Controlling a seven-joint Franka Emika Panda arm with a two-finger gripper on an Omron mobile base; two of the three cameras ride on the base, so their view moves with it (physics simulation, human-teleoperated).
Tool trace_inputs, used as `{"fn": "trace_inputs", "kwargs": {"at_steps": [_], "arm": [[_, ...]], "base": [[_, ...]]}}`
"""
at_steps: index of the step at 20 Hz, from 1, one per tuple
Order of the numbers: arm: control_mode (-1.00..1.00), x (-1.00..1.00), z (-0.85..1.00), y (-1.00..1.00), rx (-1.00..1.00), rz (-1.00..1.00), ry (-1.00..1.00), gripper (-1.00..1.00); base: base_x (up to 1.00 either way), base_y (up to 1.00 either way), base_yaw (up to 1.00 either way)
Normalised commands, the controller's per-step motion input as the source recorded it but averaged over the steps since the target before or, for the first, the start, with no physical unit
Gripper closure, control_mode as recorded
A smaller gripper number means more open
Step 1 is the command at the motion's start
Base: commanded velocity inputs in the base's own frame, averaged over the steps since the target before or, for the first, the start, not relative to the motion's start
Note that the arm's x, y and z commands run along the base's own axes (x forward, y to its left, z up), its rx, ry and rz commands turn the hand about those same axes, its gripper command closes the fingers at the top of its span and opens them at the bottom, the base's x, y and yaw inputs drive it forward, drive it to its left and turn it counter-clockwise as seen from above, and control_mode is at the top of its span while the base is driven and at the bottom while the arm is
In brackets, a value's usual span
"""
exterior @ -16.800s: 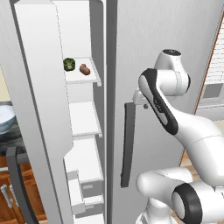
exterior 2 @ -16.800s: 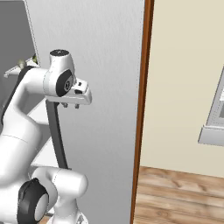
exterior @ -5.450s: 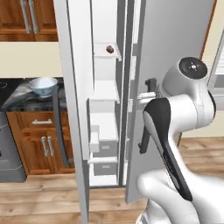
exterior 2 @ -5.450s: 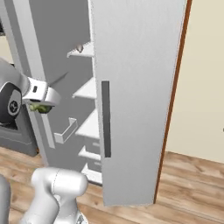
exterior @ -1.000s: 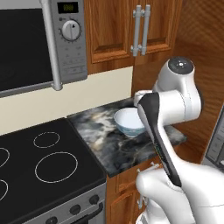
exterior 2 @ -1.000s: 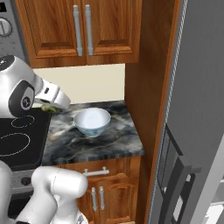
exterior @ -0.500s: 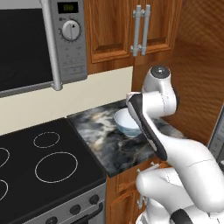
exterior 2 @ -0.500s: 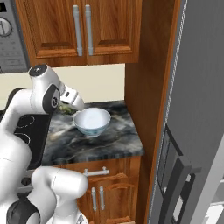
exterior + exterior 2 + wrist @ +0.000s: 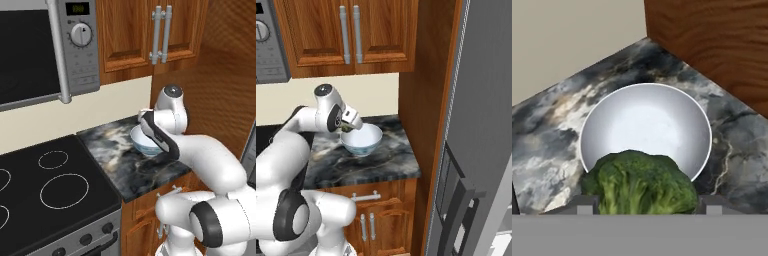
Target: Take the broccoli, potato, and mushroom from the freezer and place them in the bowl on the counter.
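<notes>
White arm with dark joints is reaching forward from the base, upper link rising, elbow bent, forearm angled down and away. Wrist is folded over so the two-finger tool [image 9: 347, 128] points down and forward. In the right base view the tool sits at the end of the wrist, right of the round white wrist housing. In the left base view the wrist and forearm cover the tool. Jaws are part open and clamped either side of a dark green lumpy broccoli floret [image 9: 643, 183], which sits between the finger tips in the hand view.
</notes>
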Motion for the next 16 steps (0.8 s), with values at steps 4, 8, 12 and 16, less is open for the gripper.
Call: {"fn": "trace_inputs", "kwargs": {"at_steps": [4,8,12,16], "arm": [[-1.0,0.23,-0.5,0.0,0.0,0.0,0.12,1.0],[-1.0,0.39,-0.48,0.0,0.0,0.0,0.02,1.0],[-1.0,0.61,-0.25,0.0,0.0,0.0,0.0,1.0],[-1.0,0.65,-0.33,-0.01,0.0,0.0,0.0,1.0]], "base": [[0.0,0.0,0.0],[0.0,0.0,0.0],[0.0,0.0,0.0],[0.0,0.0,0.0]]}}
